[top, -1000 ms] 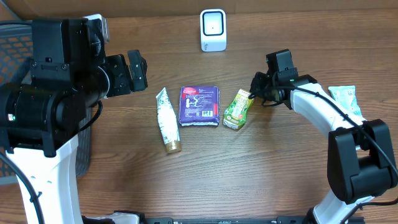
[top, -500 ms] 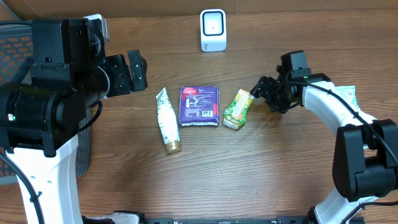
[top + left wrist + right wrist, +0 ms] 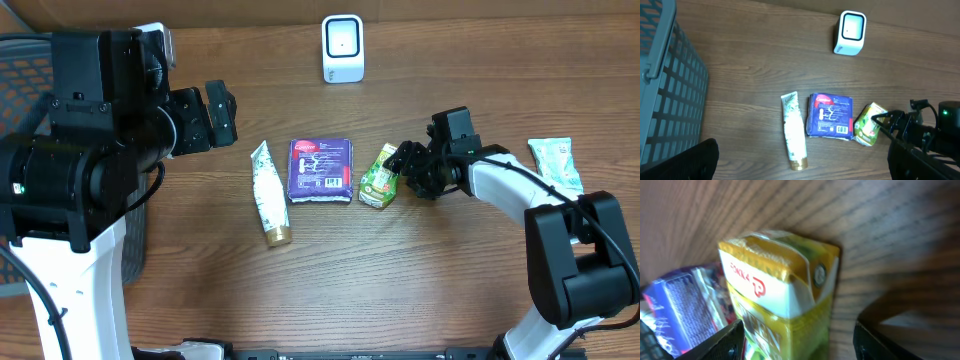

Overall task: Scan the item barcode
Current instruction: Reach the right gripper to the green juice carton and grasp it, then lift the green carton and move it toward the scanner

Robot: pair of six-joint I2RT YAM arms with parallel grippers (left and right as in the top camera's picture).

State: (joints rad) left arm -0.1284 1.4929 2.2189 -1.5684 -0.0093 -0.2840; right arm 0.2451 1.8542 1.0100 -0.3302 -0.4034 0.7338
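Note:
A green and yellow drink carton (image 3: 381,176) lies on the wooden table, right of a purple packet (image 3: 321,170) and a white tube (image 3: 268,192). My right gripper (image 3: 407,166) is at the carton's right end. In the right wrist view the carton (image 3: 785,295) lies between the open fingers of my right gripper (image 3: 800,347), close to the left one, with a gap on the right. My left gripper (image 3: 800,170) hangs high over the table, open and empty. The white scanner (image 3: 342,48) stands at the back.
A grey mesh basket (image 3: 670,95) stands at the left edge. A pale green packet (image 3: 556,162) lies at the far right. The left arm's bulk (image 3: 90,140) looms over the table's left side.
My right gripper has opened, drawn back a little to the right, then come down-left onto the carton's end. The carton and the left arm have not moved.

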